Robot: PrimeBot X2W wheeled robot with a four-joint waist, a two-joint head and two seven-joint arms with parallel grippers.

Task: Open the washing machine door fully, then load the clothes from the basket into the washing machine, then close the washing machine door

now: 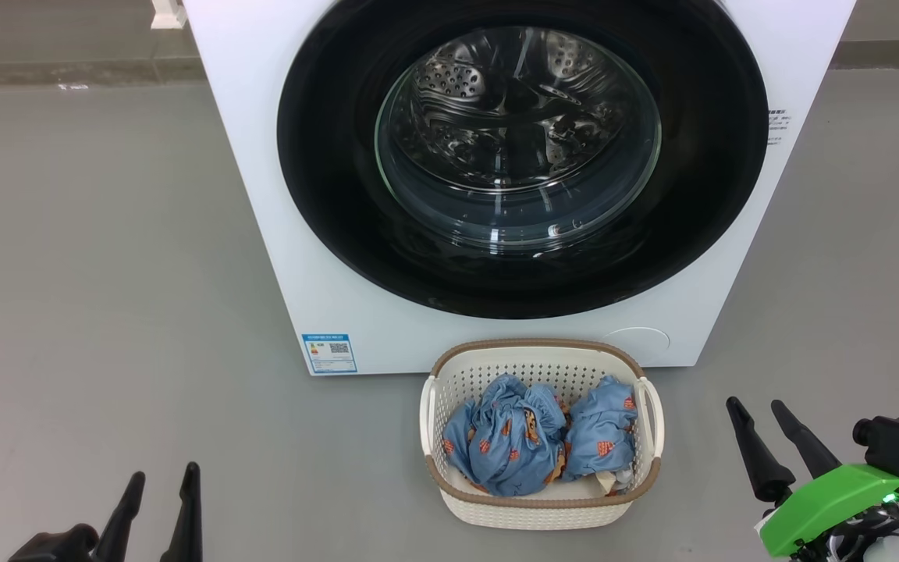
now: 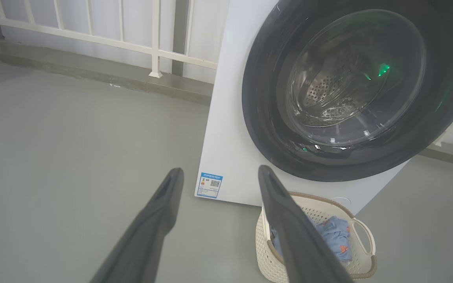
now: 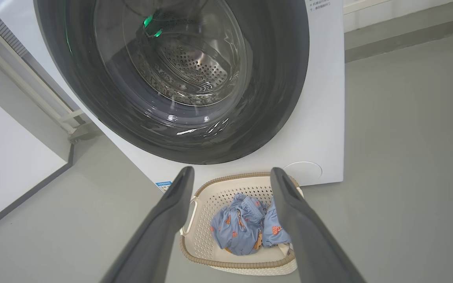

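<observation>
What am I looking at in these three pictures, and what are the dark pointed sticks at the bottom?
The sticks are a robot's fingers. One picture is from its head camera: left gripper and right gripper, both open and empty. The other two come from wrist cameras looking along the fingers. On the grey floor stands a white front-loading washing machine, its round black-rimmed glass door shut. Before it sits a cream perforated plastic basket holding light blue printed clothes.

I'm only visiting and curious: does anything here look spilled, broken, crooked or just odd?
Nothing stands out. The washing machine door sits shut and flush, the basket stands upright on the floor before it with the clothes bunched inside, none spilled over. The left gripper and right gripper are open and apart from everything.
</observation>
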